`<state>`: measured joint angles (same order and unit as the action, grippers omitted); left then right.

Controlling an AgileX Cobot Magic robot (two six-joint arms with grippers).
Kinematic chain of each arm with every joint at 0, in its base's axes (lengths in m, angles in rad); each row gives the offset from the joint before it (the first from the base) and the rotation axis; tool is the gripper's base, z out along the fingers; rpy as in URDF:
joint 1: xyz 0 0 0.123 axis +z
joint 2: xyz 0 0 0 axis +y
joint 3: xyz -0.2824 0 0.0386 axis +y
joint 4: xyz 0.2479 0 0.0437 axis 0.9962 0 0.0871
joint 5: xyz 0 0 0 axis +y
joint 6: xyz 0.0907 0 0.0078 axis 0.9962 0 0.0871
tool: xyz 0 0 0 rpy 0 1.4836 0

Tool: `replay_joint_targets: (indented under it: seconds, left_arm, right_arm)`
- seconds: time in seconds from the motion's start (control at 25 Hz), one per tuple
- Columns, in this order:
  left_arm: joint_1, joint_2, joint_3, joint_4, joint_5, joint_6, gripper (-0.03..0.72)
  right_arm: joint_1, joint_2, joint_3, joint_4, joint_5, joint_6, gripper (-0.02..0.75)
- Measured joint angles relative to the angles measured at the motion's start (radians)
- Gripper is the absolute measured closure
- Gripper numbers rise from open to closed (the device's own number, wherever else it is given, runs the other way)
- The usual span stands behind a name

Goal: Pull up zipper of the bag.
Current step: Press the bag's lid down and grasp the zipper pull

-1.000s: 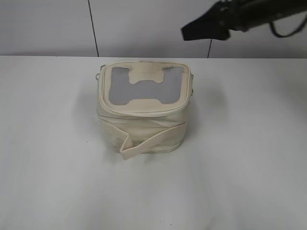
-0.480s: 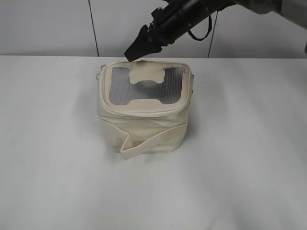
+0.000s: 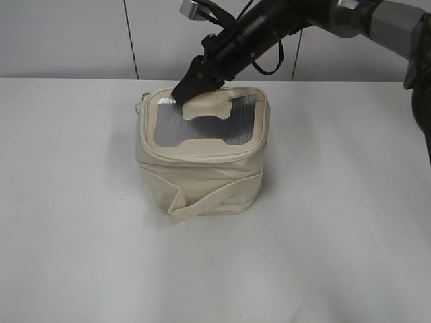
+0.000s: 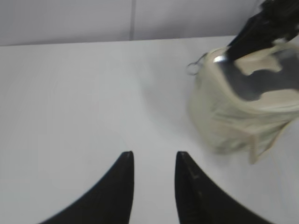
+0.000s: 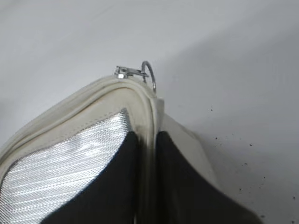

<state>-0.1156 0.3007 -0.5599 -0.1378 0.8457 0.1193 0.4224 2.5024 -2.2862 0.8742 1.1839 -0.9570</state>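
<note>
**Right gripper braces the rim, ring pull not yet taken**

Exterior view: the bag (image 3: 202,151) stands mid-table, and the right gripper (image 3: 183,92) is planted on its back-left top edge.

Left wrist view: the left gripper (image 4: 154,161) moves part open over bare table, well apart from the bag.

Right wrist view: the fingers (image 5: 114,179) straddle the zipper (image 5: 142,121) rim, clenched on it. The slider's ring pull (image 5: 148,74) lies just beyond, ungrasped. I judge this the bracing step; next, a gripper must catch that ring.
</note>
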Motion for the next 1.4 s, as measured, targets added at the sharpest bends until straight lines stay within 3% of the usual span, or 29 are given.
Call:
replay_joint_targets:
  seconds: [0.16,0.28,0.48,0.56,0.68,0.8,1.0,1.4]
  left_arm:
    - [-0.027,0.284,-0.011,-0.378,-0.238,0.294,0.456]
    - [-0.016,0.567,-0.073,-0.640,-0.269,0.600,0.498]
    - [0.152,1.028,-0.303,-1.031,0.008,1.134,0.489]
    - [0.201,1.197,-0.407,-1.084,0.114,1.314,0.435]
    - [0.216,1.408,-0.535,-1.090,0.152,1.502,0.335]
    - [0.200,1.551,-0.621,-1.088,0.151,1.670,0.275]
    - [0.130,1.675,-0.661,-1.088,0.052,1.920,0.259]
    - [-0.009,1.717,-0.681,-1.160,-0.144,2.040,0.276]
  right_arm:
    - [0.000,0.000,0.000,-0.001,0.000,0.002,0.666]
    - [0.000,0.000,0.000,-0.002,0.000,0.004,0.668]
    - [0.000,0.000,0.000,-0.001,0.000,0.005,0.673]
    - [0.000,0.000,0.000,-0.001,0.001,0.008,0.673]
    - [0.000,0.000,0.000,-0.001,0.003,0.012,0.674]
    - [0.000,0.000,0.000,-0.001,0.003,0.012,0.675]
    - [0.000,0.000,0.000,-0.001,0.003,0.012,0.675]
    - [0.000,0.000,0.000,0.007,0.003,0.013,0.675]
